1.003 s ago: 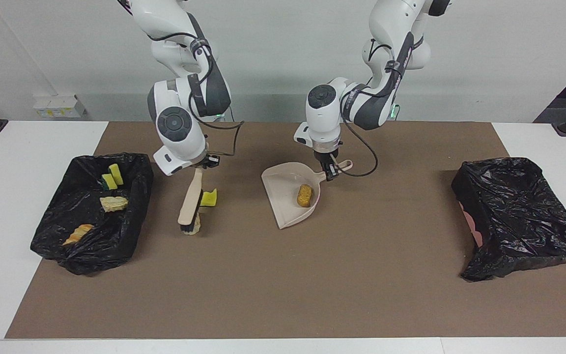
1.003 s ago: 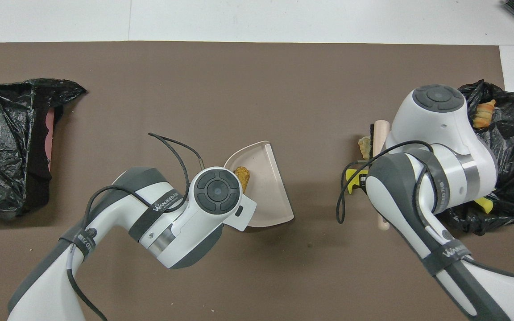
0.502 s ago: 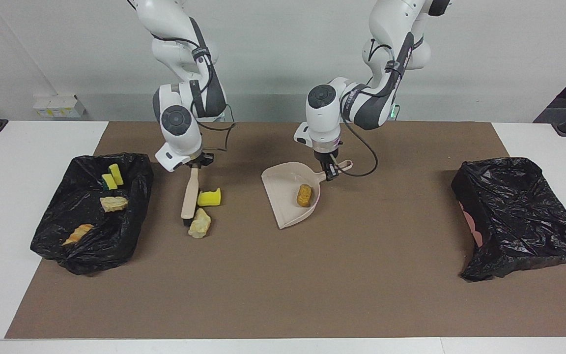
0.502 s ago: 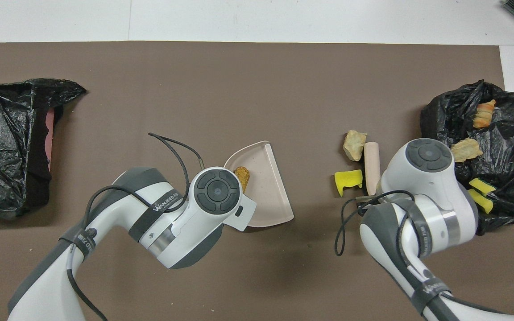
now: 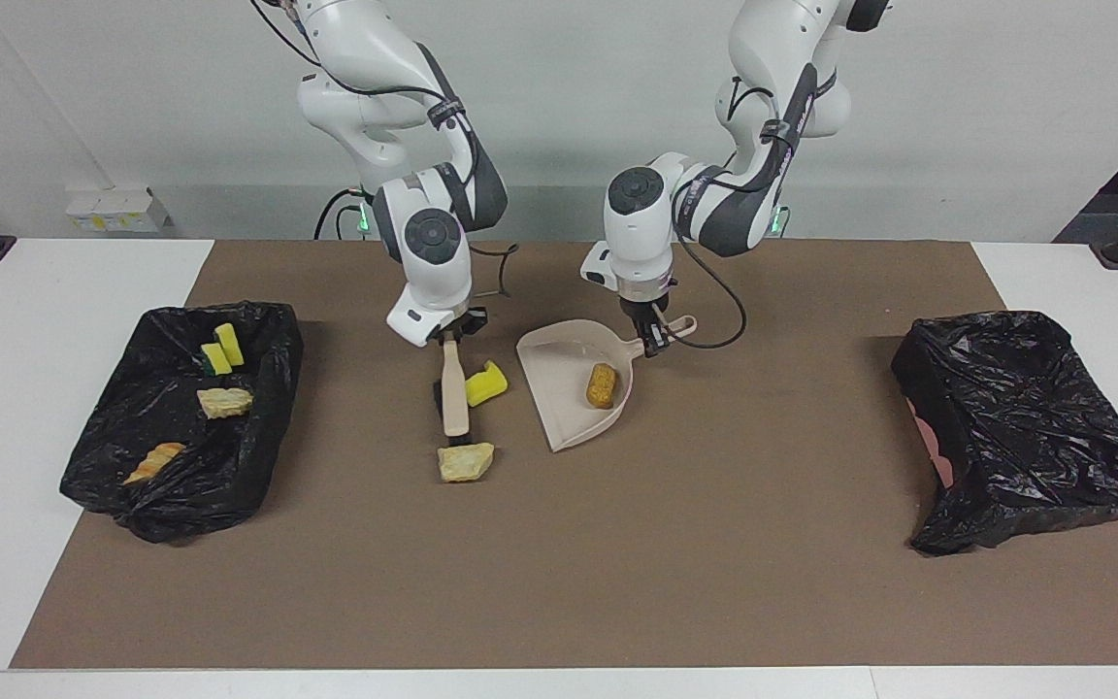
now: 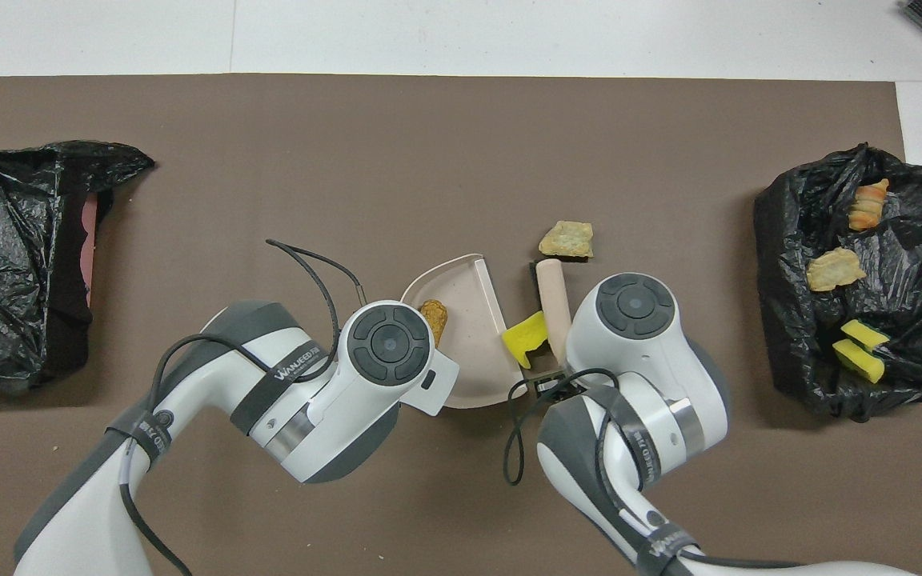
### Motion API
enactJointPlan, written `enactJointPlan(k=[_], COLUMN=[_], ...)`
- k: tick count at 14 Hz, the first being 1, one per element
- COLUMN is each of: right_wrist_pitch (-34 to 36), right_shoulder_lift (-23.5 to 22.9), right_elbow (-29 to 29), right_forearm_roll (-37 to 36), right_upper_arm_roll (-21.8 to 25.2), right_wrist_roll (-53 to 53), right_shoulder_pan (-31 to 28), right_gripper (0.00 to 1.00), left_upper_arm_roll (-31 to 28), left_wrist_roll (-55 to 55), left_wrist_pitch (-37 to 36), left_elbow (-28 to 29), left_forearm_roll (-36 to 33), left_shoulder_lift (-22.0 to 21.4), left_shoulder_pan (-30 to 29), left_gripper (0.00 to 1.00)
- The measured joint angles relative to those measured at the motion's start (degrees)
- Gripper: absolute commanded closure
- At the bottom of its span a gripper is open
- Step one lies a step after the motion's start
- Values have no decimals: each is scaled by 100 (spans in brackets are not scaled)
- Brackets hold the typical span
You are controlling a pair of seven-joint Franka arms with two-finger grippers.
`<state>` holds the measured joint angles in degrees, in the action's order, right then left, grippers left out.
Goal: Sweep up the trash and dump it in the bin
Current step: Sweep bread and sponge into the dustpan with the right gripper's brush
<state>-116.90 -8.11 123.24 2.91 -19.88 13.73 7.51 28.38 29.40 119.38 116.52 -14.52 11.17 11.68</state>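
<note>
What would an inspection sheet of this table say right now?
Surface: brown mat on white table.
Job's things: yellow sponge between brush and dustpan; tan lump at the brush's head; orange-brown lump in the dustpan; two lumps and two yellow sponges in black-lined bin.
Clutter: second black-lined bin at left arm's end.
Tools: left tool shut on dustpan handle; right tool shut on brush handle.
Cables: black loop at each wrist.
Surroundings: white wall.

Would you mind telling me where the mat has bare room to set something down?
Bare mat stretches between the dustpan and the empty black bag, and along the edge farthest from the robots. It is crowded between the brush, the yellow sponge and the dustpan.
</note>
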Motion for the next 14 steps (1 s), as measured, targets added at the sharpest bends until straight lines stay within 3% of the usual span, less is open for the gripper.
enactJointPlan(k=[3,6,10,14], right_wrist_pitch=[-11,435,849,646], right_shoulder_lift=[-15,-24,-103,-733], right_elbow=[-164,-493,-855,-1374], right_forearm_roll=[593,503,-761,-1949], right_upper_arm_roll=[-9,34,99,109], right_wrist_roll=[-8,-18,-59,-185], right_shoulder_pan=[416,405,-302,-923], right_gripper=[100,100,100,100], left_upper_arm_roll=[-2,-3,-3,-4], left_wrist_roll=[0,0,0,0], left_wrist_pitch=[0,0,0,0], left_elbow=[9,15,20,21], left_forearm_roll=[0,0,0,0], left_shoulder_lift=[-3,-7,-12,-12], left_shoulder_pan=[0,0,0,0], left_gripper=[100,100,100,100])
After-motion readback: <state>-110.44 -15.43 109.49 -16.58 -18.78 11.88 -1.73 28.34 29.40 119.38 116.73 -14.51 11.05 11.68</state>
